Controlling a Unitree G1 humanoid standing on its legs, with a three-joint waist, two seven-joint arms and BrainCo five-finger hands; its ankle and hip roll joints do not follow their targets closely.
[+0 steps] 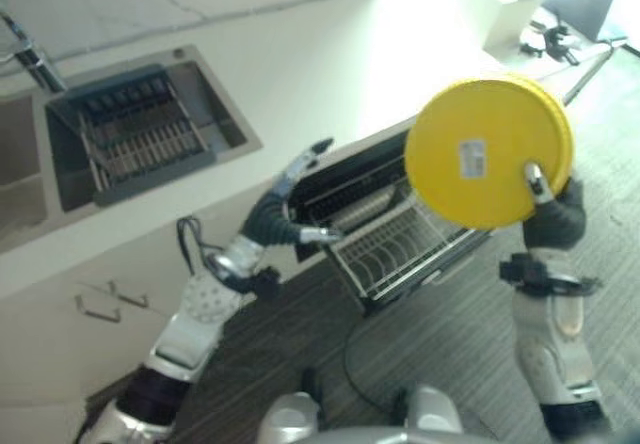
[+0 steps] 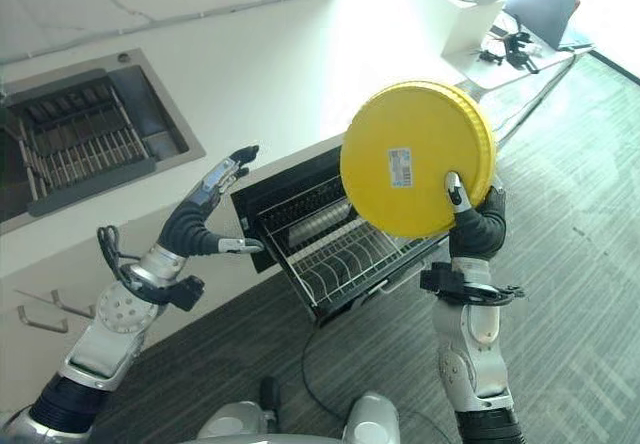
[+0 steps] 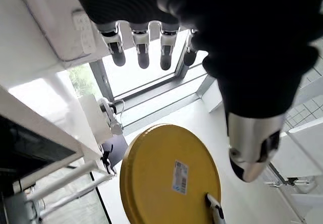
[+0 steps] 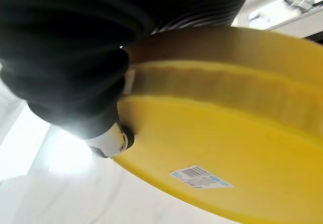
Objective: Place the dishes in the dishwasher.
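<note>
**Yellow plate held above open dishwasher rack**

Surroundings: A white countertop (image 2: 300,74) ran across the upper part of the scene. Set into it was a steel sink (image 1: 215,114) containing a dark drying rack (image 1: 130,134); a faucet (image 1: 30,59) stood at the sink's far left. Below the counter edge, the dishwasher (image 2: 270,204) stood open with its white wire rack (image 2: 340,259) pulled out over the dark wood-look floor (image 2: 570,264). The rack showed rows of upright tines, with nothing lying across the open slots. White cabinet fronts with metal handles (image 1: 95,304) lay to the left of the dishwasher. A low white table (image 2: 500,54) with small dark items stood at the far right.

Left hand (image 2: 205,219): fingers straight and spread, thumb apart, holding nothing. It was positioned at the left front corner of the dishwasher opening, just beside the rack; whether it touched the edge could not be told.

Right hand (image 2: 472,219): raised, with the thumb pressed on the plate's underside and the fingers hidden behind the rim, pinching the lower right edge.

Yellow plate (image 2: 415,169): round, tilted upright, underside with a white barcode label (image 2: 401,167) facing the head camera. It was held in the air above the right part of the pulled-out rack, clear of the tines.
</note>
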